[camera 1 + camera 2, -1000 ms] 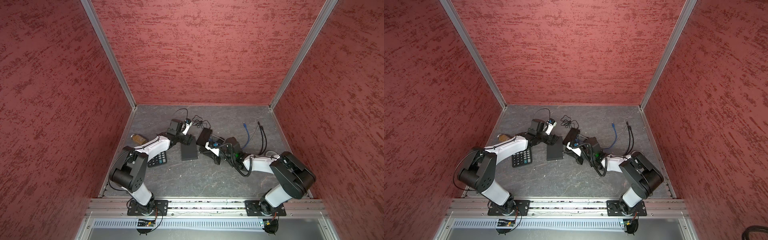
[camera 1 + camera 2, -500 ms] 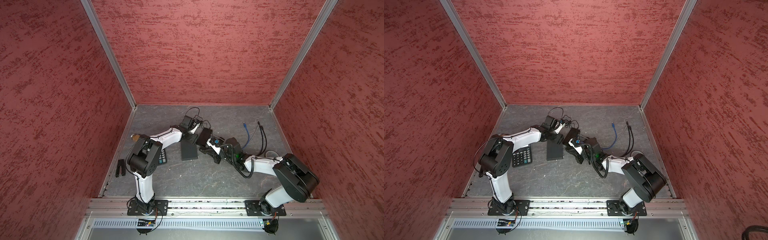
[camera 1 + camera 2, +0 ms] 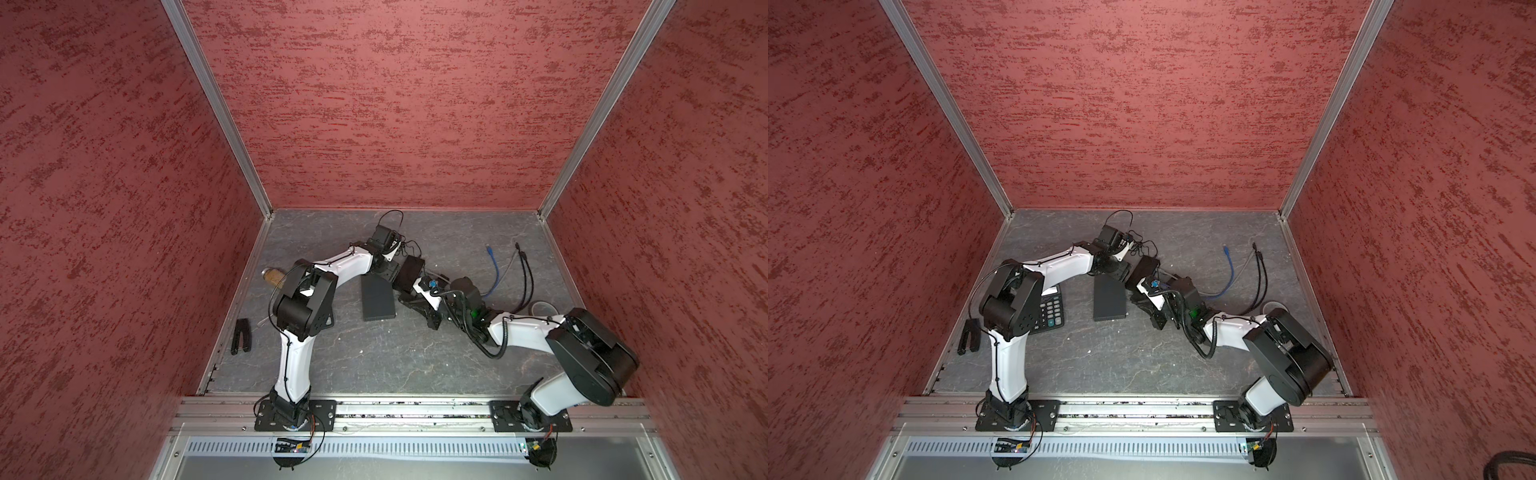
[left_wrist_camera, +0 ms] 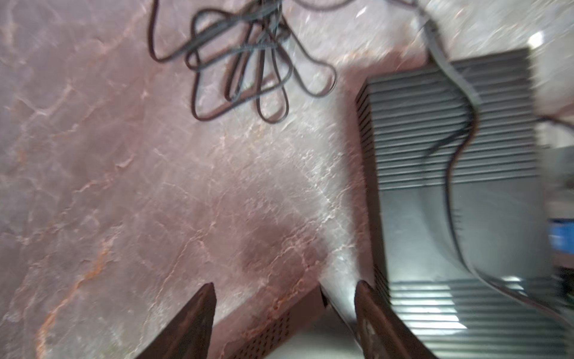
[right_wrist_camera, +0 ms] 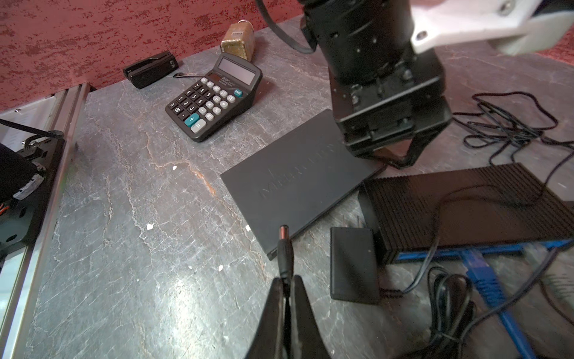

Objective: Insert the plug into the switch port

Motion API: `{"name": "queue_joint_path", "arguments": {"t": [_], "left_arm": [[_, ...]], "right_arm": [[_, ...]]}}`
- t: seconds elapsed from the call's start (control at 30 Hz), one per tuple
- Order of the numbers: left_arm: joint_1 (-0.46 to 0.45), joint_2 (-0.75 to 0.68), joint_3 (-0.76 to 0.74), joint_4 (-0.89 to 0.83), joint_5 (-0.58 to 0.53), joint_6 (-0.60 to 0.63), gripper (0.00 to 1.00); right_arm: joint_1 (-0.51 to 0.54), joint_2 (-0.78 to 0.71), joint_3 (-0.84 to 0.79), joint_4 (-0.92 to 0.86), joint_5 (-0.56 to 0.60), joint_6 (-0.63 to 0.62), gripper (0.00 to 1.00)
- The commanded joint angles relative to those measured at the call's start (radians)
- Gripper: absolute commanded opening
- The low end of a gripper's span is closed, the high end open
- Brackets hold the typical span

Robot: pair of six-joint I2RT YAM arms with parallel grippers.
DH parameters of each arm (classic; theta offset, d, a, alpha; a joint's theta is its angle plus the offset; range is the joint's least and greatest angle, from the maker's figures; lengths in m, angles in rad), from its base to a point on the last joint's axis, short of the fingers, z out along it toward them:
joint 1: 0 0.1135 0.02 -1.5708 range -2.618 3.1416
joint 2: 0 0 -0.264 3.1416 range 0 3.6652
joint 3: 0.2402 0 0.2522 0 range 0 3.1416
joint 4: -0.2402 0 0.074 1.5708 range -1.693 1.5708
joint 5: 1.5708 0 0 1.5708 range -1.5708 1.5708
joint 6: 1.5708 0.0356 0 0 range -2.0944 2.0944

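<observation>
Your right end effector (image 5: 287,281) is pinching the back end of the little round plug (image 5: 284,248) tight, and the plug is sticking out past the fingertips over the bench (image 5: 124,217), pointing at the near edge of the flat black box (image 5: 298,183). Your left end effector (image 4: 285,286) is hanging with its fingers wide apart, holding nothing, over a corner of that flat box and right beside the ribbed black box (image 5: 466,202). The ribbed box is lying next to the flat one, and a blue cable (image 5: 484,279) is sitting in its blue front.
</observation>
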Motion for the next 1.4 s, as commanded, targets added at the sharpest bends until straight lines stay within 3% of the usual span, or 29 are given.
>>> {"name": "queue_joint_path", "arguments": {"t": [0.0,0.27,0.5,0.77,1.0,1.37], "left_arm": [[-0.001,0.019,0.021,-0.064,-0.074,0.007,0.72],[0.030,-0.005,0.023,-0.239,-0.202,-0.090,0.71],[0.055,-0.015,-0.001,-0.355,-0.249,-0.149,0.71],[0.085,-0.050,-0.057,-0.352,-0.193,-0.194,0.71],[0.105,-0.089,-0.107,-0.265,-0.080,-0.201,0.71],[0.110,-0.105,-0.140,-0.199,-0.010,-0.219,0.70]], "right_arm": [[0.014,0.005,-0.004,0.027,-0.003,0.033,0.02],[0.041,0.029,0.044,-0.046,-0.046,0.004,0.02],[0.087,0.082,0.106,-0.128,-0.051,-0.029,0.03],[0.163,0.172,0.138,-0.010,-0.075,0.058,0.02],[0.244,0.279,0.188,0.099,-0.100,0.114,0.02],[0.285,0.383,0.331,0.004,-0.079,0.072,0.03]]}}
